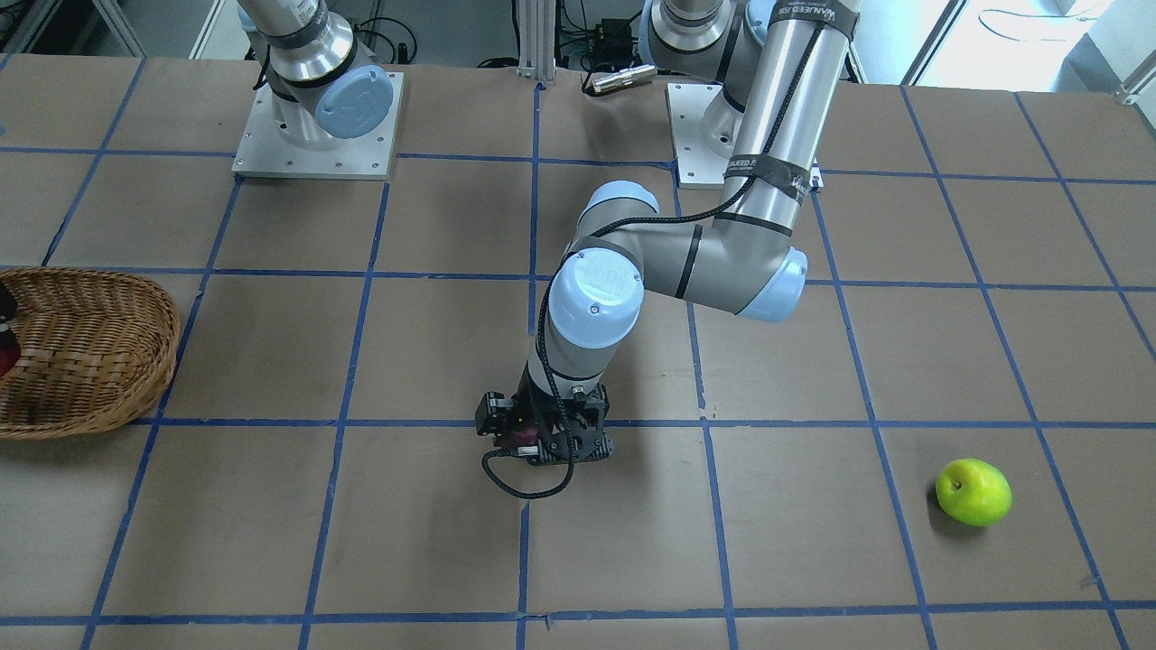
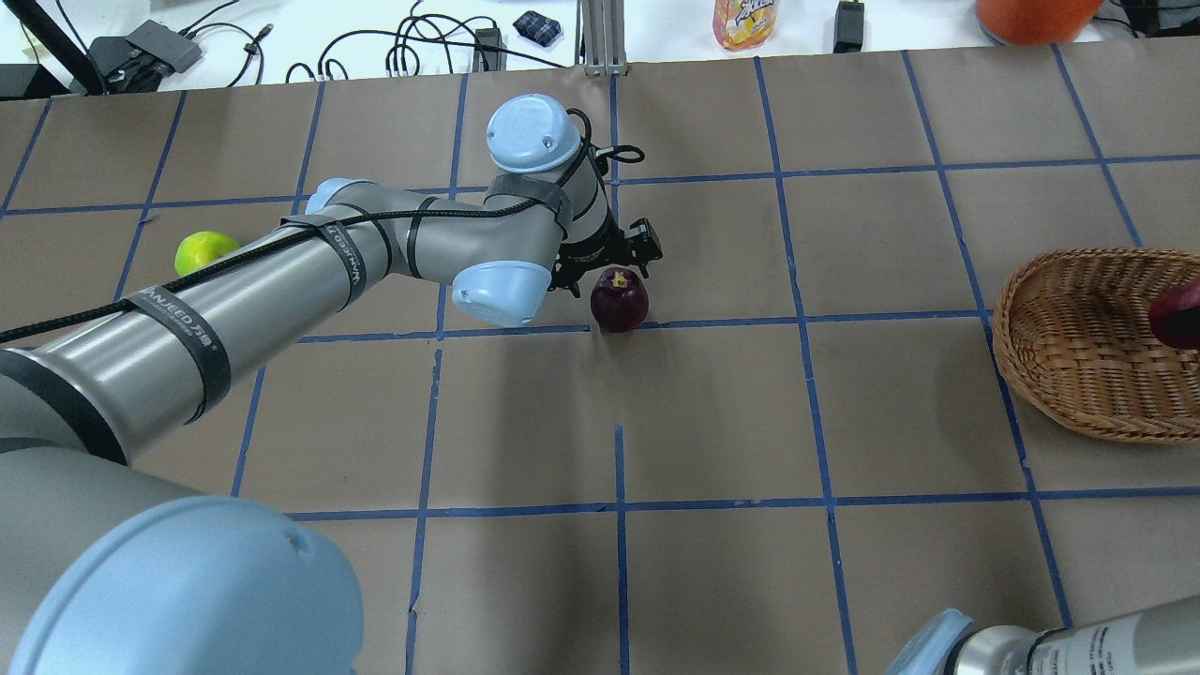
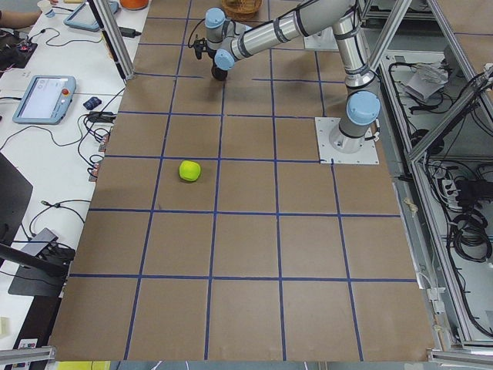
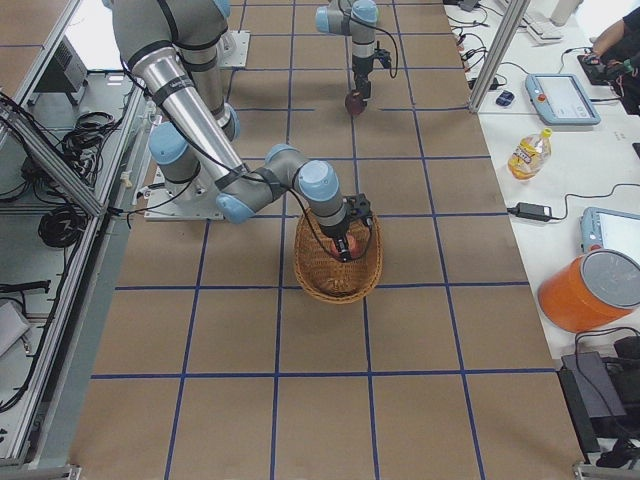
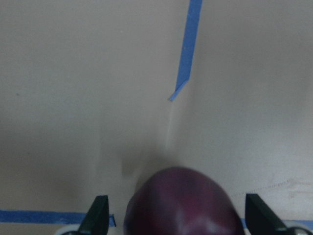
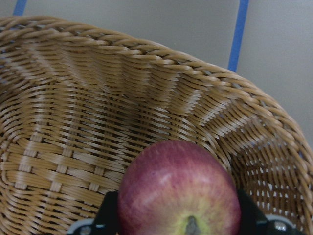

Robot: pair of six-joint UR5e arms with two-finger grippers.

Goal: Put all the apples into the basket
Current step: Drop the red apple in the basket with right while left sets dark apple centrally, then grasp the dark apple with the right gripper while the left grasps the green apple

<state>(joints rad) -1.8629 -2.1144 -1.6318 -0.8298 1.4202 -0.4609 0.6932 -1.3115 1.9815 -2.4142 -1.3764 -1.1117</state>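
Observation:
The dark purple apple (image 2: 619, 298) rests on the table at mid-table. My left gripper (image 2: 607, 270) stands over it, open, with a fingertip on each side and a gap to each; the left wrist view shows the apple (image 5: 182, 203) between the fingertips (image 5: 98, 215). The lime green apple (image 2: 204, 250) lies alone on the table's left part. My right gripper (image 4: 342, 240) is shut on the red apple (image 6: 180, 191) and holds it inside the wicker basket (image 2: 1078, 347), just above its woven floor (image 6: 73, 142).
The two arm bases (image 1: 316, 135) stand at the robot's edge of the table. A juice bottle (image 4: 527, 152), a charger and an orange bucket (image 4: 598, 290) sit on the side bench beyond the far table edge.

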